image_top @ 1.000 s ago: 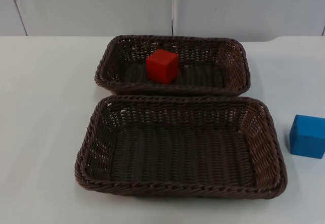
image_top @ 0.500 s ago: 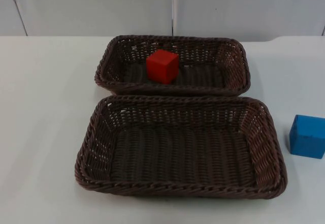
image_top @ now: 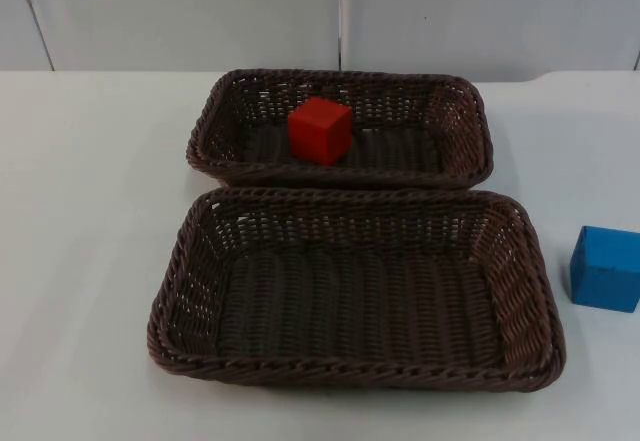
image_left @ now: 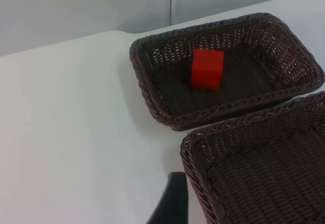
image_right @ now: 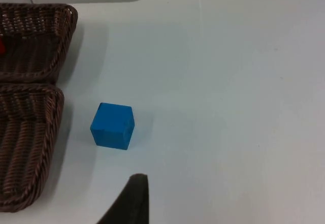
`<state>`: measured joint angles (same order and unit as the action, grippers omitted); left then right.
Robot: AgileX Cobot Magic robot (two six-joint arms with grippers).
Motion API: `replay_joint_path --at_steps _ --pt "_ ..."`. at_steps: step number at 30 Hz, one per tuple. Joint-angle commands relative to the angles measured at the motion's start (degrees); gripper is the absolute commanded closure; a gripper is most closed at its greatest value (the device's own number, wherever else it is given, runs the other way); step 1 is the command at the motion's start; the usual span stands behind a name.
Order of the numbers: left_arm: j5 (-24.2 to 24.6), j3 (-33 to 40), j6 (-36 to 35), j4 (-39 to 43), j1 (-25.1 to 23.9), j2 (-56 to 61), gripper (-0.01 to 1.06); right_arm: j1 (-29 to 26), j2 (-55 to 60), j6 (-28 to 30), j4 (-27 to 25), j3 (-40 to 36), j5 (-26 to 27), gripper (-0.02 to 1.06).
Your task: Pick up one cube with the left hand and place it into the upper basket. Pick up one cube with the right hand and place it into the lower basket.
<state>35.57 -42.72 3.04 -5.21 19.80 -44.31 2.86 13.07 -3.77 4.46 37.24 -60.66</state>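
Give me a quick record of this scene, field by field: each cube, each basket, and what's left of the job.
red cube: inside the upper basket, resting on its floor
blue cube: on the white table, right of the lower basket, apart from it
lower basket: holds nothing
left half of task: done by the look of it, red cube in place
right half of task: not yet done, blue cube not yet picked up
likely next move: right end effector goes for the blue cube
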Motion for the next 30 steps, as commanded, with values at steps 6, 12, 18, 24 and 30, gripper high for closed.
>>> replay_joint_path --at_steps 6,12,18,24,30 --pt "0.03 0.23 -0.42 0.31 0.12 0.31 0.28 -0.32 15.82 -0.09 -0.68 6.45 3.27 -0.01" --pt "0.03 0.23 -0.42 0.31 0.12 0.31 0.28 -0.32 29.41 -0.09 -0.77 11.18 5.32 -0.01" --pt "0.03 0.23 -0.42 0.31 0.12 0.31 0.28 -0.32 42.78 1.04 -1.90 17.41 5.42 -0.01" --pt "0.03 0.23 -0.42 0.31 0.12 0.31 0.28 -0.32 51.05 1.04 -2.37 21.52 5.82 -0.01" --pt "0.03 0.23 -0.42 0.31 0.12 0.31 0.28 -0.32 59.02 3.33 -6.78 25.57 7.96 -0.01"
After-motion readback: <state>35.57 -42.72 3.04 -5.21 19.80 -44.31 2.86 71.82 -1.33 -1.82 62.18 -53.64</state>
